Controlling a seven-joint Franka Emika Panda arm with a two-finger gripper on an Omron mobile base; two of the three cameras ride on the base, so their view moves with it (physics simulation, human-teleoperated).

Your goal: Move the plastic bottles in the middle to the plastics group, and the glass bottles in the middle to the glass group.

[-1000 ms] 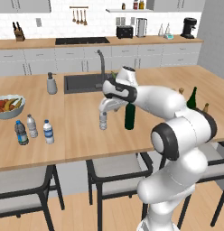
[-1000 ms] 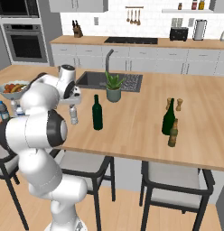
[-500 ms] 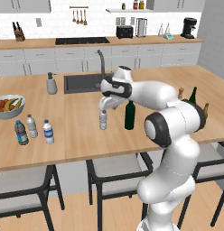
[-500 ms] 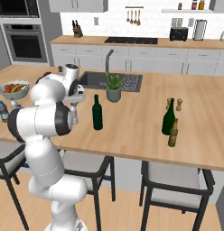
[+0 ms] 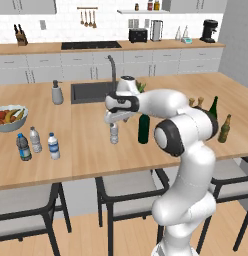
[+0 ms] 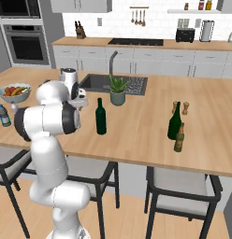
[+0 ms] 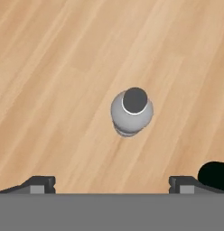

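Wooden island (image 5: 86, 150), unlabelled greyish bottle (image 7: 131, 111) (upright).

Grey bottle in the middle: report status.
Gripper open, above greyish-clear bottle, not gripping. Bottle upright on counter. Dark wine bottle close beside.

Layout of the island counter (image 5: 86, 145) relative to the gripper (image 5: 114, 119). The gripper hangs directly above the plain water bottle (image 5: 114, 133), which stands upright on the counter and, in the hand view, lies between the fingertips (image 7: 39, 184) and ahead of them. Just to the gripper's right stands the dark wine bottle (image 5: 143, 128). Behind it lies the sink (image 5: 91, 91) with a potted plant (image 6: 118, 89) at its right. Far to the gripper's left stand three small bottles (image 5: 35, 145), with a fruit bowl (image 5: 9, 118) behind them. Far to its right stand a wine bottle (image 5: 213, 107) and a beer bottle (image 5: 224, 129), with two shakers (image 5: 196, 102) behind.
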